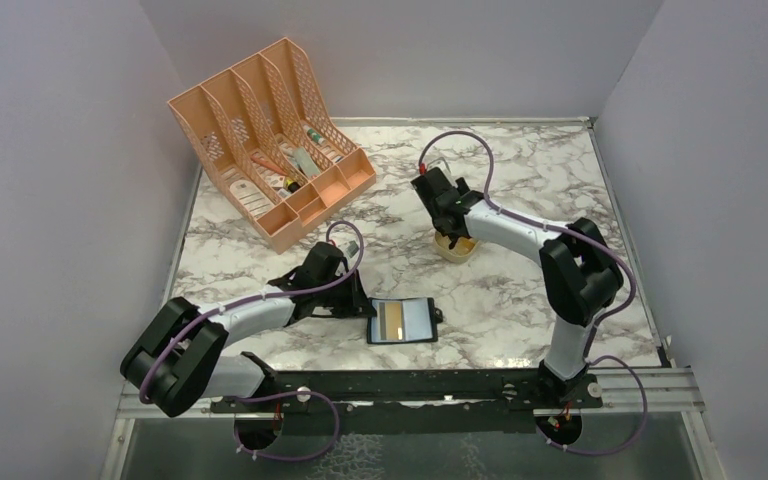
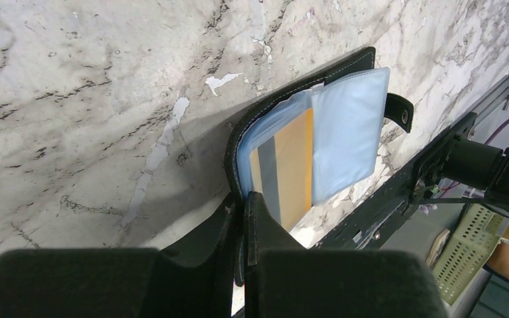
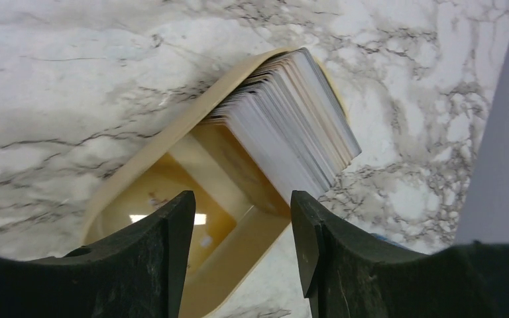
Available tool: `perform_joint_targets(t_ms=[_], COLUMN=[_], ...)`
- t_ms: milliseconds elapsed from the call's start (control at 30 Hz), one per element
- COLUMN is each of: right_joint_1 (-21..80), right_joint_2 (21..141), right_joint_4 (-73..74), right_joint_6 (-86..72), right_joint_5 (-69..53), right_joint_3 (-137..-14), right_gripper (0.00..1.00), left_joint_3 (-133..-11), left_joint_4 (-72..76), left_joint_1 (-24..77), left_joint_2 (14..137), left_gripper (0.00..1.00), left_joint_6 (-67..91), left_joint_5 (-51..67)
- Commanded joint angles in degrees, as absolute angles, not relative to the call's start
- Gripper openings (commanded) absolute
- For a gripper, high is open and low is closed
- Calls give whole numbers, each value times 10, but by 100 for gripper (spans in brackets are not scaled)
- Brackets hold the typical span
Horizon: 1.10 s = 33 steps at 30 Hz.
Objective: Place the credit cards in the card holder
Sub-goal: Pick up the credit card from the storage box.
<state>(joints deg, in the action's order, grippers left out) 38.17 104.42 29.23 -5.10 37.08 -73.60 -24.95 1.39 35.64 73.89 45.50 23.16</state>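
Your card holder (image 1: 402, 321) lies open on the marble desk (image 1: 520, 170) near its front edge, with a tan-orange card (image 2: 295, 165) showing inside. Your left claw (image 2: 244, 222) is pinched shut on its cover edge. Farther right, stacked credit cards (image 3: 291, 126) stand in a gold tin (image 3: 146, 156). Your right claw (image 3: 242, 245) is spread open just above it.

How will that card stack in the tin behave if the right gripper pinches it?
Probably fans or slips: the credit cards lean loosely, edges staggered. The gold tin looks thin-walled, so it may tip or slide.
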Motion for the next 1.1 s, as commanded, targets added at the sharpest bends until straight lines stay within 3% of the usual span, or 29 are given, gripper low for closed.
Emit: perform_joint_targets(t_ms=[0,267,1067], right_joint_1=[372,357,339], right_joint_2=[1063,1080,1102], right_joint_4=[247,184,172], right_joint_6=[28,102,124], right_joint_5=[431,420,442], right_joint_3=[-761,-731,-718], right_gripper=[57,58,48], left_joint_3=[-259,-249,-238], left_joint_4=[10,16,32], left_joint_1=[354,354,354], left_joint_2=[724,711,720], left_gripper=[1,1,2], left_joint_6=[447,455,461], left_joint_5=[249,245,248])
